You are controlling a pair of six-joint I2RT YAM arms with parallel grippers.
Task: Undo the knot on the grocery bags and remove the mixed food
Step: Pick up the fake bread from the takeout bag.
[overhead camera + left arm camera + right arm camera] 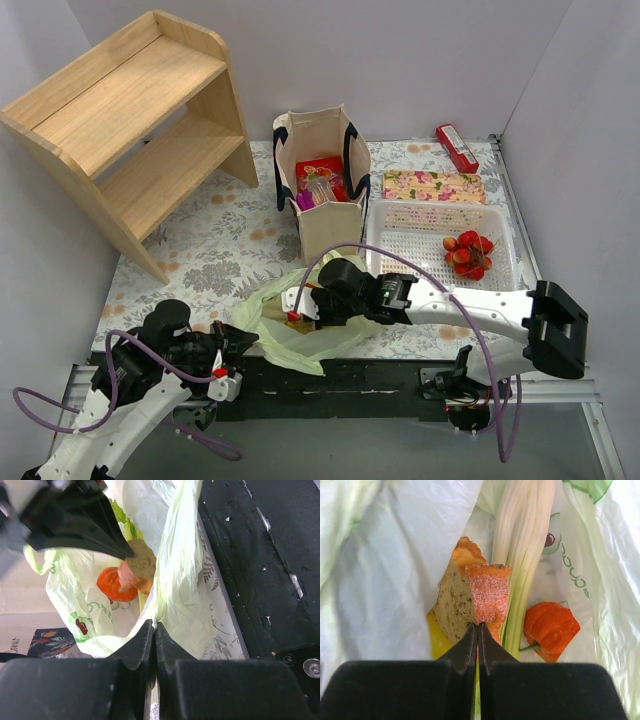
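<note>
- Lowest in the overhead view, the left arm (110, 400) is seen. Its left fingers (243, 345) are clenched on the near rim of the pale green bag (290, 340), which lies open on the counter (200, 250) before the canvas tote (330, 225). Strawberries (468, 255) are held in the white basket (395, 215).
- From the left wrist, the bag's edge is seen pinched. The brown biscuit (142, 560) is gripped by the right fingers (112, 545) above an orange fruit (112, 585).
- From the right wrist, the biscuit's lower edge is seen clamped, beside pale stalks (525, 540) inside the bag.
</note>
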